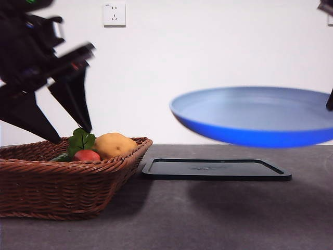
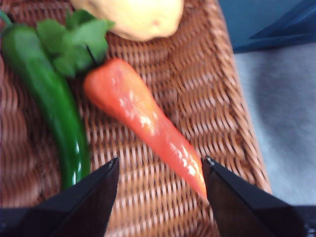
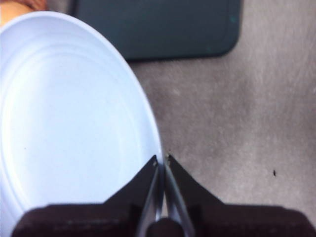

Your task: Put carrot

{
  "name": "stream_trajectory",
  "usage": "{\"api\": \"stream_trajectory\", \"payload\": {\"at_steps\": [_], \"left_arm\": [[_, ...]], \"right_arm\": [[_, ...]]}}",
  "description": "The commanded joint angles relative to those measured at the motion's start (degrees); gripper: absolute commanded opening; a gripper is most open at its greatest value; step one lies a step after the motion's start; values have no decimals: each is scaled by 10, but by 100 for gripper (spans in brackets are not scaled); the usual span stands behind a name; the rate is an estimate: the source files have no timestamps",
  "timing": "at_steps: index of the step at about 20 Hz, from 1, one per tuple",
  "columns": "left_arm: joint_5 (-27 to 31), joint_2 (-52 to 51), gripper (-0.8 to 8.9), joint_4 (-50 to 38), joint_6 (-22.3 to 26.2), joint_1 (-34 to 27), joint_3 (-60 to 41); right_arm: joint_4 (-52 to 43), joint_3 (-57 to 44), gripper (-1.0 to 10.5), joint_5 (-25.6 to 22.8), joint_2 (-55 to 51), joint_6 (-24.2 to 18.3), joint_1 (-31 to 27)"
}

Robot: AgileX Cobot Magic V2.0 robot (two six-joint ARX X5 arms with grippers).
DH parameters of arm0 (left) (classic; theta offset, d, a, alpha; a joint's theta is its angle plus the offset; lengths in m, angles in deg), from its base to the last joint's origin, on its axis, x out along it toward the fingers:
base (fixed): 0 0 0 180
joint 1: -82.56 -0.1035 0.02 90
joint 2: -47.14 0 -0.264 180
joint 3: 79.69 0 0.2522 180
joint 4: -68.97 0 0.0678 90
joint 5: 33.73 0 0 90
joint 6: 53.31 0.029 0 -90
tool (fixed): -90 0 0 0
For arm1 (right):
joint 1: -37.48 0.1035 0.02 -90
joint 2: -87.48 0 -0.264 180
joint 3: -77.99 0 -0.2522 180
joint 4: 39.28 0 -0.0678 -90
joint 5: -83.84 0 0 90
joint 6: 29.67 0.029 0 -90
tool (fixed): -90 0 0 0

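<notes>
While the brown woven wicker basket [image 1: 62,177] sits at the table's near edge, the left gripper [image 2: 160,170] hangs above it with its jaws spread wide, the narrow tip of the smooth red-orange tapered carrot [image 2: 143,111] lying just between them. Its green leaf tuft touches a long dark green vegetable [image 2: 54,98] and a rounded yellow-brown potato [image 2: 133,17]. Farther back lies a flat dark rectangular tray [image 1: 216,169], and above it the right gripper [image 3: 162,160] pinches the rim of a round blue plate [image 1: 255,114], held aloft.
</notes>
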Motion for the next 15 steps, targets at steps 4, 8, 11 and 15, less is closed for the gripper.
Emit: {"api": "stream_trajectory", "payload": {"at_steps": [4,8,11,15], "left_arm": [[20,118,297,24,-1,6,98],[37,185,297,36,-12,6,130],[35,207,297,39,-13,6,130],[34,209,296,62,-12,15,130]], "right_arm": [[-4,6,4,2,-9,4,1],[-4,6,4,3,-9,3,1],[-4,6,4,3,-9,3,1],[-5,6,4,3,-9,3,1]]}}
